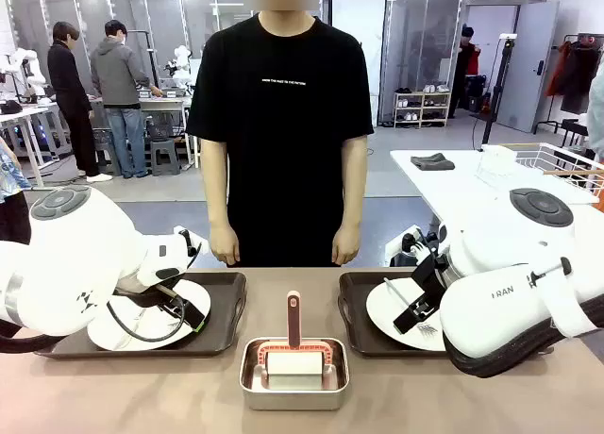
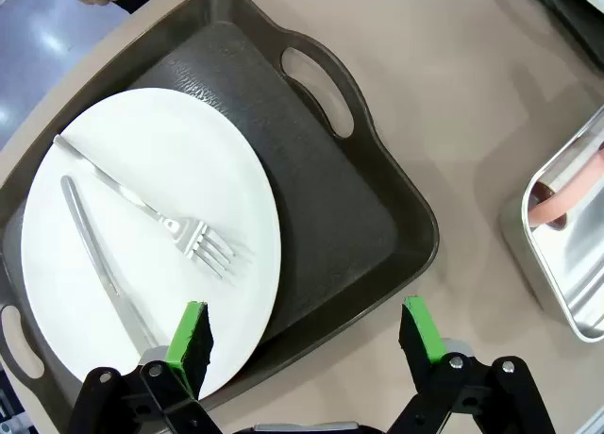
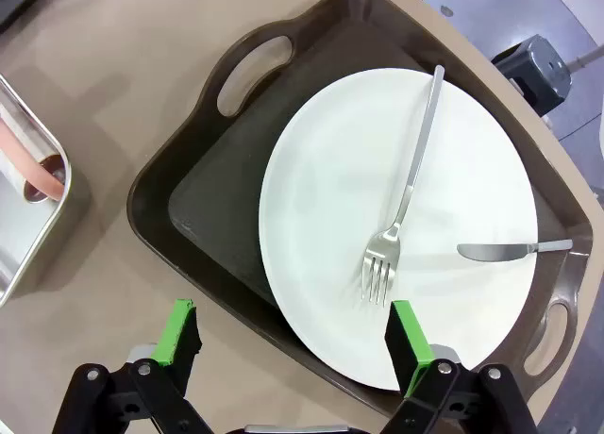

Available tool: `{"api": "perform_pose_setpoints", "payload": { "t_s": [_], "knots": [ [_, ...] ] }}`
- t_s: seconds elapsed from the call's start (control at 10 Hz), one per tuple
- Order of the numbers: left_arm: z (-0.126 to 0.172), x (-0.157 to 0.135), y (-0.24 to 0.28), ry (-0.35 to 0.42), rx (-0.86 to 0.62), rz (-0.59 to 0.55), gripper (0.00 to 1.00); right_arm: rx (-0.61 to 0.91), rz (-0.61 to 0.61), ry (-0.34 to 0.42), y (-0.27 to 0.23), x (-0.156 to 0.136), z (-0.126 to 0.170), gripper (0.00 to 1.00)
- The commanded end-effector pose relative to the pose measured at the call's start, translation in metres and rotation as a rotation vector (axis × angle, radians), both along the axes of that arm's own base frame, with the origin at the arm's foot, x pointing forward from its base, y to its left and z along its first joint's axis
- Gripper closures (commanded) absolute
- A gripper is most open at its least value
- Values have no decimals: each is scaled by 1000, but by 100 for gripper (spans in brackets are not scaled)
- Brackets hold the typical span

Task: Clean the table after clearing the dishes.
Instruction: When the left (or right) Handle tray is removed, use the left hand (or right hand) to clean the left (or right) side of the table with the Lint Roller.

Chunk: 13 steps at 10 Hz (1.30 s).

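I'm getting bright, even overhead light, soft shadows falling on the bench (image 2: 453,94), wrist views bowing at the edges.

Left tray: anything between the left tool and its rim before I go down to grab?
Yes. The open left tool hangs over the near rim of the tray; the plate edge and knife end lie by one pad.

Grey floor (image 1: 396,184), glass partitions (image 1: 160,19), white side table (image 1: 453,193).

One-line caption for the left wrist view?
Open left gripper hovers over a brown tray holding a white plate, fork and knife.
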<state>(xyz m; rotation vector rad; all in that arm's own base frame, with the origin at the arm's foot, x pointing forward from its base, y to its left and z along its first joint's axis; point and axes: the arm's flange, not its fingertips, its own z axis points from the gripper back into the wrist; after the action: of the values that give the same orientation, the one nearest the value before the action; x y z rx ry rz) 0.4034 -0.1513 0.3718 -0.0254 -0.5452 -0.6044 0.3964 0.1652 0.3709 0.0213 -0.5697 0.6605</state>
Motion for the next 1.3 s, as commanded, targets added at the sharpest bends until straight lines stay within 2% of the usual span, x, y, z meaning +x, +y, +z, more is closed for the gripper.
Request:
{"api": "perform_pose_setpoints", "payload": {
  "t_s": [0.0,0.9,1.0,1.1,1.2],
  "knots": [
    [0,0,0,0,0,0,0,0,0,0,0,0,0,0],
    [0,0,0,0,0,0,0,-1,0,0,-1,0,0,0],
    [0,0,-1,0,0,-1,0,40,8,40,-2,6,11,0],
    [13,8,1,-24,12,4,0,69,4,56,-4,14,24,0],
    [30,18,6,51,-57,-29,0,102,12,90,-6,23,41,0]
  ]
}}
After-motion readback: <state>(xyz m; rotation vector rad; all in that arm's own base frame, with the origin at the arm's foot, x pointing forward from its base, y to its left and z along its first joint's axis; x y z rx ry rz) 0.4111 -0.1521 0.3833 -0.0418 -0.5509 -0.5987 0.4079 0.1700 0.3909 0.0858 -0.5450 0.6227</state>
